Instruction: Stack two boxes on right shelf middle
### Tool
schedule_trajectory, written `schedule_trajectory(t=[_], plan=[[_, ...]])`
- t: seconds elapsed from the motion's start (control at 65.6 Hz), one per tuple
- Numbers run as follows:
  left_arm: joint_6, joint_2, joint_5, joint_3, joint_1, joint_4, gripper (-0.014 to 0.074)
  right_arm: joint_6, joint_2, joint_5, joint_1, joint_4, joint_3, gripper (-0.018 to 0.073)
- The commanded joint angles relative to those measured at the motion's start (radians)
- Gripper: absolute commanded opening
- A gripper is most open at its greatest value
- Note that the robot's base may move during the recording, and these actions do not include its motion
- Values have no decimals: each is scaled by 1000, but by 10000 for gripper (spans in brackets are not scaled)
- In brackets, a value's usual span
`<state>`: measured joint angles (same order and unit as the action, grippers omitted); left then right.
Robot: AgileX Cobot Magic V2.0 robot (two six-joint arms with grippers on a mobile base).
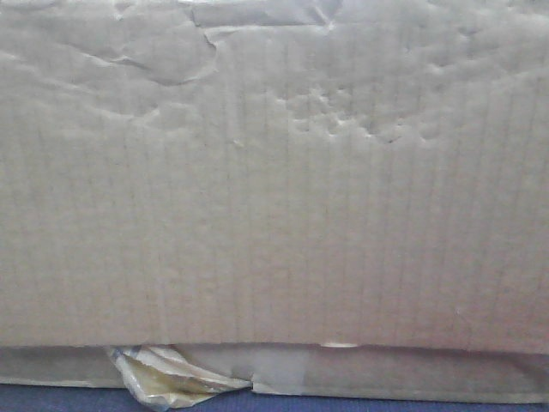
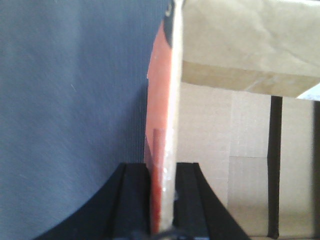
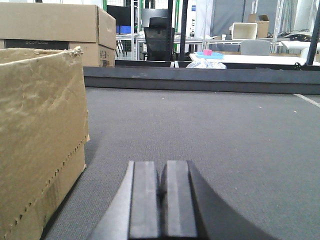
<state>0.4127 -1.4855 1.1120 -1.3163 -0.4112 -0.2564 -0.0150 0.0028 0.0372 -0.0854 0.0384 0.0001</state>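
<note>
A tan cardboard box (image 1: 274,189) fills the front view, dented, with yellowish tape (image 1: 163,378) peeling from its lower edge. In the left wrist view my left gripper (image 2: 162,167) is shut on a thin upright cardboard flap (image 2: 167,100), orange on its left face, with more of the box's cardboard (image 2: 215,150) to the right. My right gripper (image 3: 161,170) is shut with nothing in it, low over the grey carpet. A creased tan box (image 3: 40,135) stands just to its left, not touching it. The shelf is out of view.
Grey carpet (image 3: 225,130) stretches ahead of the right gripper to a dark raised ledge (image 3: 200,79). A larger cardboard carton (image 3: 55,25) stands at the back left. Beyond the ledge are an office chair (image 3: 159,35) and tables. A dark vertical bar (image 2: 275,165) crosses the cardboard.
</note>
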Motion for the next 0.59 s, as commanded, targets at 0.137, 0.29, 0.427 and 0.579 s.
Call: schedule_trajectory(t=[0.137, 0.29, 0.427, 0.579], plan=[[-193, 97, -33, -254, -25, 82, -111, -2, -3, -23, -1, 4, 0, -162], [-307, 115, 16, -444, -25, 92, -111, -2, -3, -23, -1, 4, 0, -162], [-373, 116, 109, -630, 17, 67, -111, -2, -3, -23, -1, 4, 0, -162], [-471, 116, 109, -764, 161, 69, -111, -2, -3, -23, -1, 4, 0, -162]])
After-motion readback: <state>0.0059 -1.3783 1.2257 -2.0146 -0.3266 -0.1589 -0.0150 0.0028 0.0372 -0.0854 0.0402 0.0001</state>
